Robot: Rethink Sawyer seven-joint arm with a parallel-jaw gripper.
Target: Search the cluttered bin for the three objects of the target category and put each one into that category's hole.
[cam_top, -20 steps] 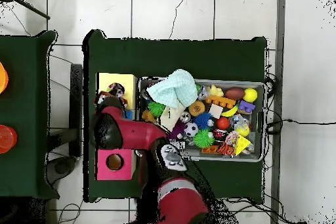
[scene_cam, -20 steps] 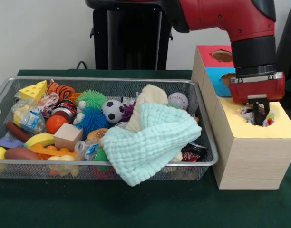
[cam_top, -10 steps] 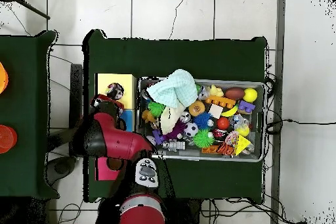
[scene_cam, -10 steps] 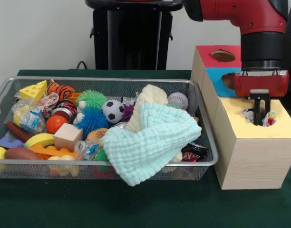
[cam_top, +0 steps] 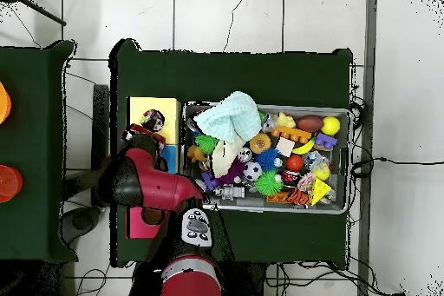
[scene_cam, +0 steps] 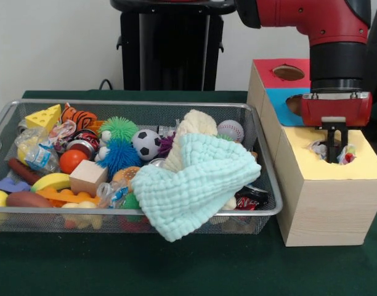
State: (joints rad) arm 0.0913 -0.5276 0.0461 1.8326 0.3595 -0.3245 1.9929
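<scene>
1. Wire mesh bin [scene_cam: 4, 114] on the left of the green bench [scene_cam: 176, 265], crowded: cheese wedge [scene_cam: 44, 116], wooden cube [scene_cam: 88, 177], banana [scene_cam: 53, 181], spiky green ball [scene_cam: 119, 128], soccer ball [scene_cam: 146, 143], baseball [scene_cam: 230, 130]. A mint waffle cloth [scene_cam: 198, 185] drapes over the near rim and hides what lies under it.
2. Sorting box [scene_cam: 318, 203] just right of the bin, near but apart. Tops run red [scene_cam: 268, 71], blue [scene_cam: 281, 98], yellow [scene_cam: 367, 163], far to near.
3. Tool [scene_cam: 334, 157] hangs at a tilt into the yellow top's hole. A crinkly wrapped item [scene_cam: 316, 148] sits at the hole's mouth, bunched on both sides of the tool. The tool is kept shut, not opened to let go; whether it is gripping the item: cannot tell, fingertips are hidden in the hole.
4. Judgement: drop-off step. The item lies directly under the tool, so the way out is straight up.
5. Room: open air above the box; the bin's right rim is the nearest edge for any sweep leftward.
</scene>
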